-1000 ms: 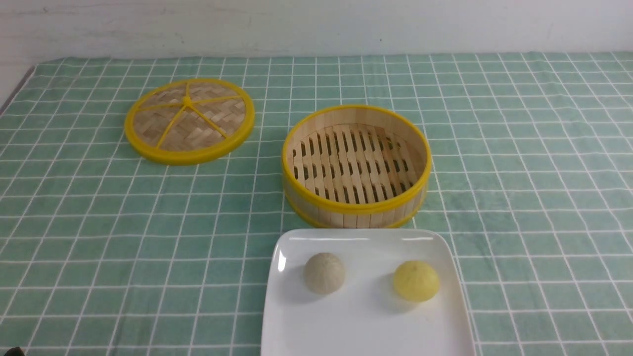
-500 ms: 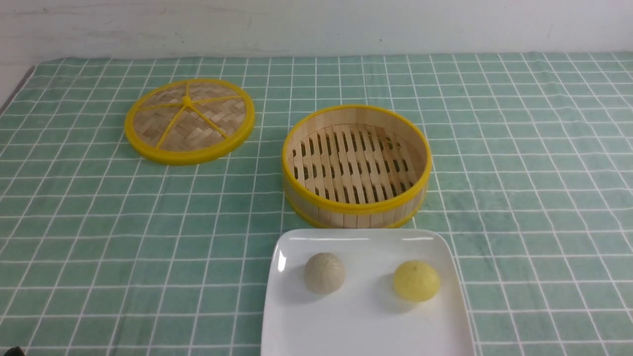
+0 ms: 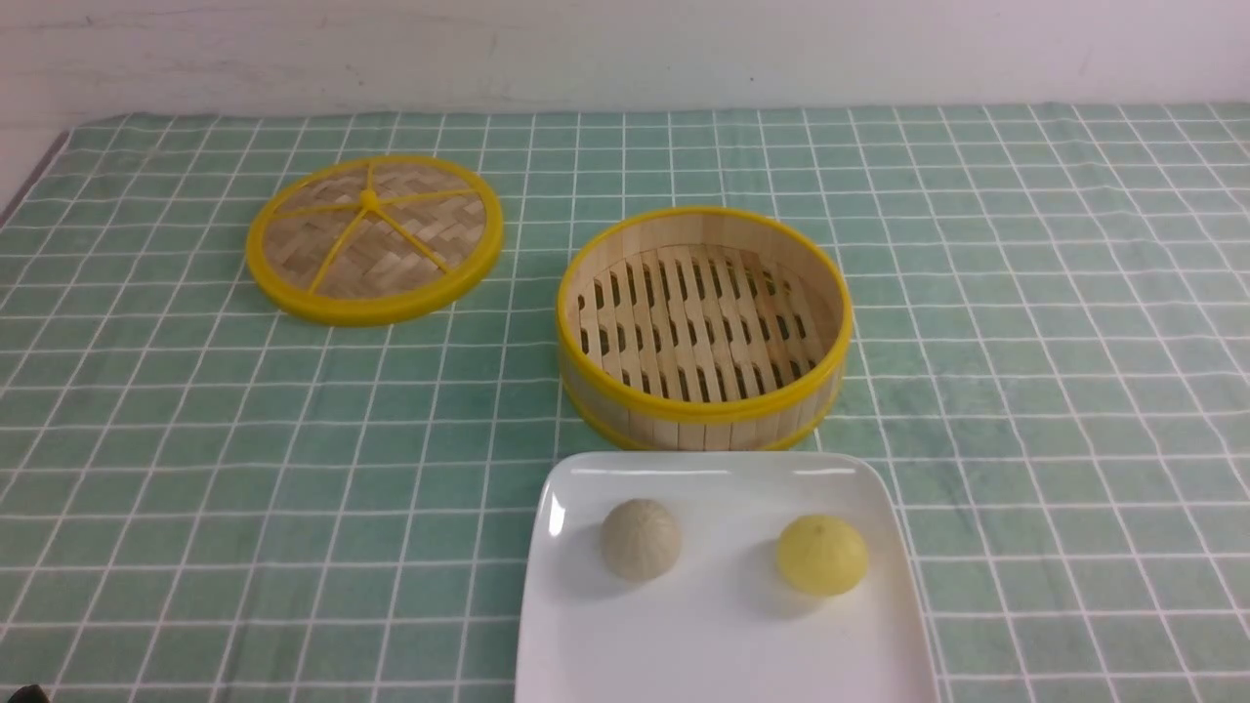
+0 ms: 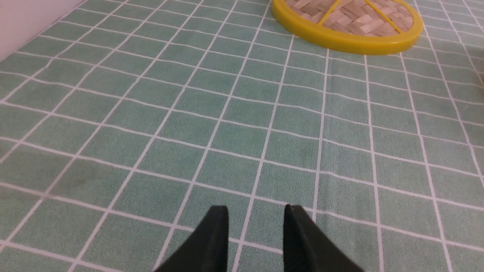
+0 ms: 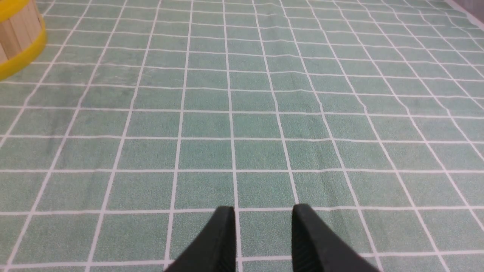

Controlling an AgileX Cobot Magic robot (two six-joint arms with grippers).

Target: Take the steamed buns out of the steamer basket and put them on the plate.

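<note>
Already both buns, beige (image 3: 640,538) and yellow (image 3: 821,555), sit on the plate (image 3: 723,644), between the left claw (image 4: 256,230) and right claw (image 5: 263,230), each part-open, empty; the basket (image 3: 703,415) lies ahead.

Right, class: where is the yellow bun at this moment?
In the front view, the yellow bun sits on the white plate, right of the beige bun and in front of the empty steamer basket.

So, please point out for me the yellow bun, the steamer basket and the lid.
yellow bun (image 3: 822,556): front view, middle of its dome.
steamer basket (image 3: 703,408): front view, near yellow rim.
lid (image 3: 374,237): front view, woven surface beside a yellow spoke.
</note>
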